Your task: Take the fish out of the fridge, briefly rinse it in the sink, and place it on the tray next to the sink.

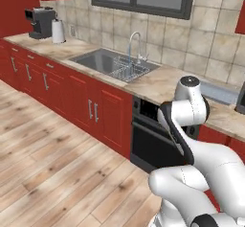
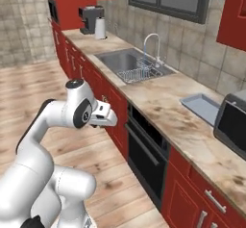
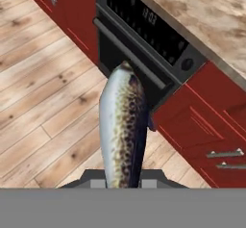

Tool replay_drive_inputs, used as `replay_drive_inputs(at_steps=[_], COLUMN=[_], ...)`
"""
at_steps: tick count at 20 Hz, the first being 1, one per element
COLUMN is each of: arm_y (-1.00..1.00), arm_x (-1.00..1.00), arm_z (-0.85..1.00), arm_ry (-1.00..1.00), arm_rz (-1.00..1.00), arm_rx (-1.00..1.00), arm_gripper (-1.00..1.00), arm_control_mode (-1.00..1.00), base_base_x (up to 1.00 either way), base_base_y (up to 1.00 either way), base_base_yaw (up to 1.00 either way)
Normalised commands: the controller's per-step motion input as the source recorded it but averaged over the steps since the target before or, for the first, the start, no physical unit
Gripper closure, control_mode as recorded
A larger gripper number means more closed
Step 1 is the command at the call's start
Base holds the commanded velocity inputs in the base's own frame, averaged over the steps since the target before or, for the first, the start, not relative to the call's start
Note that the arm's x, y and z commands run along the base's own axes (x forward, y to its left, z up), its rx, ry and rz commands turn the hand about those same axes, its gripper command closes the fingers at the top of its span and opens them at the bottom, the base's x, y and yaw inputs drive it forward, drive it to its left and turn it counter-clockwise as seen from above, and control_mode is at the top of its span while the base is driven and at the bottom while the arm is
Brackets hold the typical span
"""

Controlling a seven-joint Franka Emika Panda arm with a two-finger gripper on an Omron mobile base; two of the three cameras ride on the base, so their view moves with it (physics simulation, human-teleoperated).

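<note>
My gripper (image 3: 123, 183) is shut on the fish (image 3: 122, 126), a long silvery body with brown speckles that points away from the hand toward the oven. The hand (image 2: 103, 116) hangs over the wooden floor in front of the counter, apart from it. The sink (image 1: 102, 60) (image 2: 125, 60) is a dark-grey basin set in the counter, with a curved chrome tap (image 2: 152, 43) and a wire rack (image 2: 141, 72). The grey-blue tray (image 2: 202, 107) lies flat on the counter to the right of the sink. The fridge is out of view.
A black-fronted oven (image 3: 144, 27) (image 2: 144, 150) sits under the counter between red cabinets (image 1: 91, 108). A dark microwave (image 2: 234, 123) stands right of the tray. A coffee machine (image 2: 89, 19) and a white roll (image 2: 100, 28) stand at the counter's far left.
</note>
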Motion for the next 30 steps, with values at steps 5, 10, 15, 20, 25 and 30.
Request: replay_drive_inputs(at_steps=[5,10,15,20,25,30], arm_y=[0.00,0.00,0.00,0.00,0.00,0.00], arm_x=[0.00,0.00,0.00,0.00,0.00,0.00], arm_z=[0.00,0.00,0.00,0.00,0.00,0.00], arm_ry=[0.00,0.00,0.00,0.00,0.00,0.00], arm_rz=[0.00,0.00,0.00,0.00,0.00,0.00], arm_rx=[0.00,0.00,0.00,0.00,0.00,0.00], arm_gripper=[1.00,1.00,1.00,1.00,1.00,1.00], arm_control_mode=[1.00,1.00,1.00,1.00,1.00,1.00], base_base_x=[1.00,1.00,1.00,1.00,0.71,0.29], base_base_y=[0.00,0.47,0.68,0.26,0.54,0.78], base_base_yaw=[-0.02,-0.23,-0.40,-0.55,-0.58,-0.56])
